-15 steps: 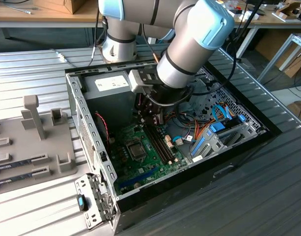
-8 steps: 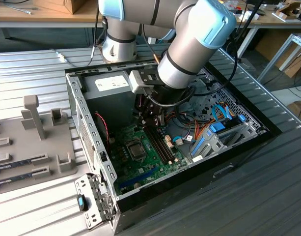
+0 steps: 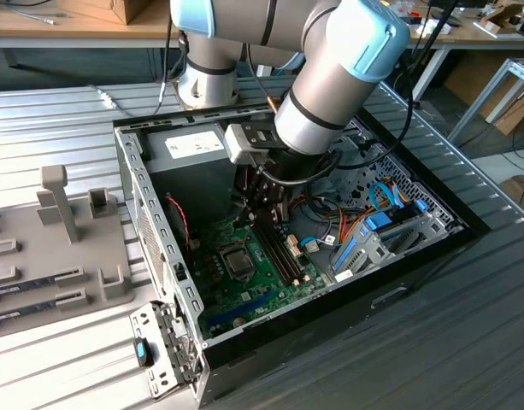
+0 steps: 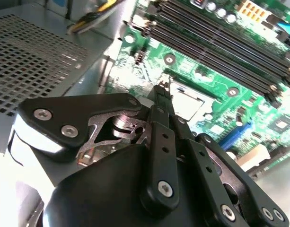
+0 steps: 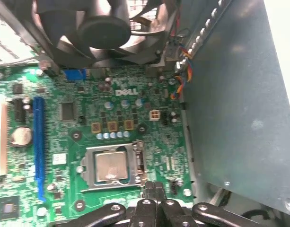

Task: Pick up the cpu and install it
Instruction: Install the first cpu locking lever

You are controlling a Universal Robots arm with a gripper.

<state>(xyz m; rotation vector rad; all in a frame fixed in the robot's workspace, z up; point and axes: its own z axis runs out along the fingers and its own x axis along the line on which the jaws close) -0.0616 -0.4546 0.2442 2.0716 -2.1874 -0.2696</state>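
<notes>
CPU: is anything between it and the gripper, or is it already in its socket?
The cpu already lies in the socket on the motherboard. The gripper sits just beside the socket, with nothing visible between them.

Inside the open black computer case (image 3: 432, 248), the silvery square cpu (image 5: 111, 166) lies uncovered in its metal-framed socket (image 5: 90, 166). Around it stand a black round cooling fan (image 5: 104, 28), long black memory slots (image 4: 220, 47), a grey metal side wall (image 5: 234, 109) and a blue expansion slot (image 5: 39, 142).
</notes>
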